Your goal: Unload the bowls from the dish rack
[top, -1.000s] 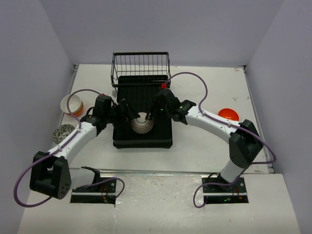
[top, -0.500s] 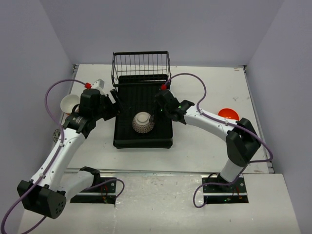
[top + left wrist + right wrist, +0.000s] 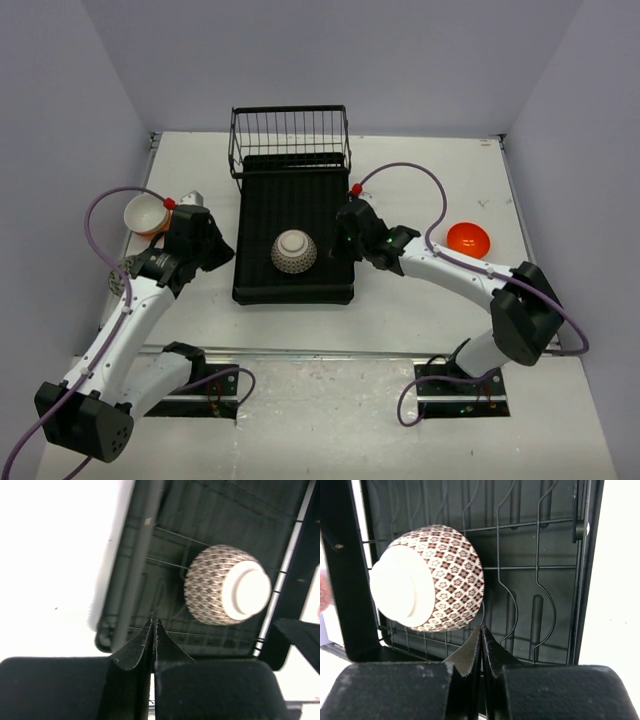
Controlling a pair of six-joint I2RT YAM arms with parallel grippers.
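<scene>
One patterned bowl (image 3: 294, 251) upturned in the dish rack (image 3: 290, 195)

Both grippers flank the rack's near half: the left gripper (image 3: 153, 624) by its left edge, the right gripper (image 3: 481, 630) at its right edge, each with fingers pressed together on nothing. Between them the patterned bowl rests foot ring up on the gridded floor. The rack lies mid-table, its long axis running away from the arms, with its wire basket (image 3: 290, 135) upright at the far end. On the table (image 3: 420, 160), a white-and-orange bowl (image 3: 146, 213) stands left of the rack and an orange bowl (image 3: 468, 238) right of it.
</scene>
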